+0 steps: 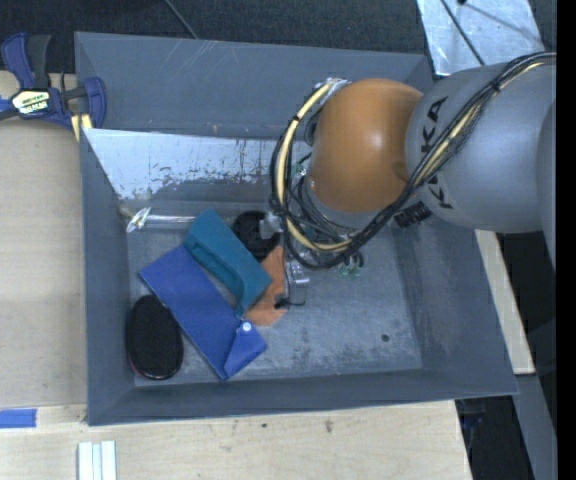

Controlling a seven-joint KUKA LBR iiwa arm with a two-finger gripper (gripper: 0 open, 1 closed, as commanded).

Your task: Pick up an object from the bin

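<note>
My gripper [295, 282] reaches down from under the orange dome into the middle of the bin. It is right beside an orange thing [264, 315] that is partly hidden under a teal block [226, 255]. The teal block lies tilted on a flat blue pad [201, 311]. Just above the gripper's left side sits a small black round thing [251, 227], partly covered by the arm's cables. Whether the gripper touches the orange thing is hidden.
A black oval thing [154, 338] lies in the bin's lower left corner. A clear plastic tube [164, 216] lies along the back wall at the left. The arm covers the bin's upper right; the floor to the right of the gripper is bare.
</note>
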